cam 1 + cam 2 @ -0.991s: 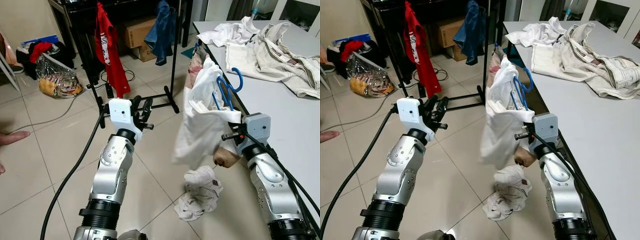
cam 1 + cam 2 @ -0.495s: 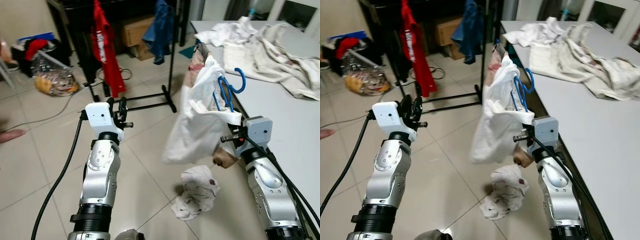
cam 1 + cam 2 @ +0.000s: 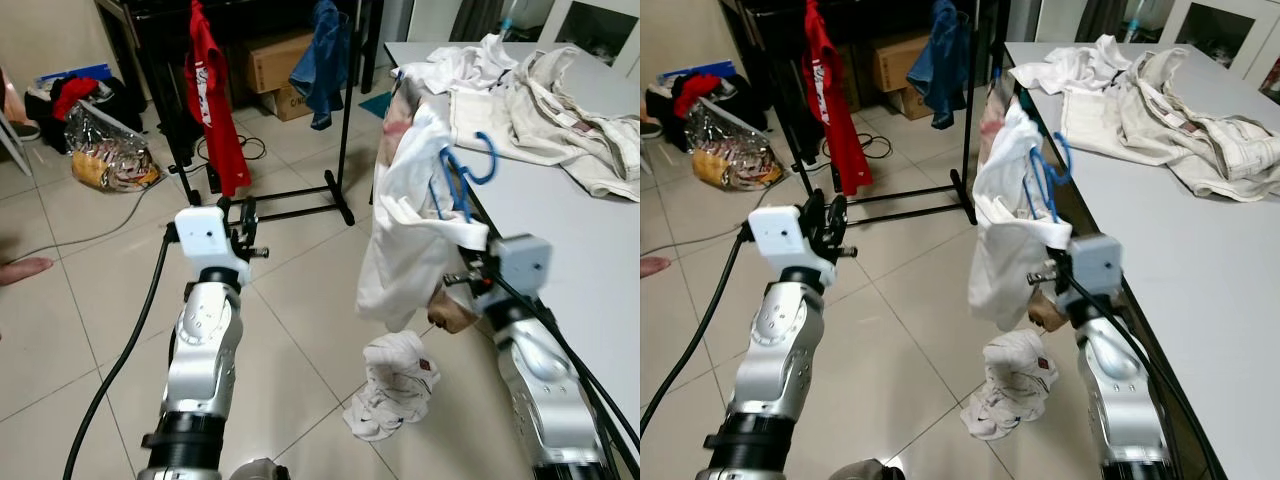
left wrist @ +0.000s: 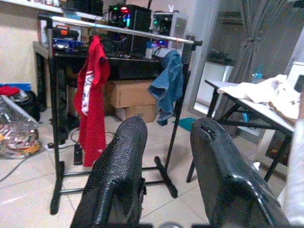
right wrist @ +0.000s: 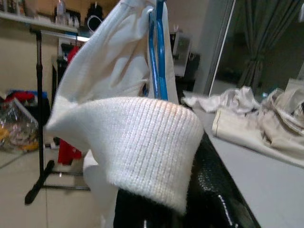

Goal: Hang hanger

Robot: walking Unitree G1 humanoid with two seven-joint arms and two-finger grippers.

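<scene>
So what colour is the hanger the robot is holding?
Blue. The hanger inside the white garment shows best in the left eye view.

— What are the arms built like?

— Both are silver, rounded metal segments with black ribbed collars near the bottom of the eye views. Each wrist ends in a boxy housing, white on the left and light grey on the right.

— And the cabling?

— A thick black cable runs along the outside of each arm up to that box.

— The left gripper (image 3: 243, 215)?

— Two long black fingers (image 4: 118, 175) with a finely pebbled surface, rounded at the tips, and a small silver pin sticking out at the side.

— The right gripper (image 3: 468, 268)?

— Glossy black, textured fingers (image 5: 216, 190), with a short silver pin beside its light grey box.
</scene>
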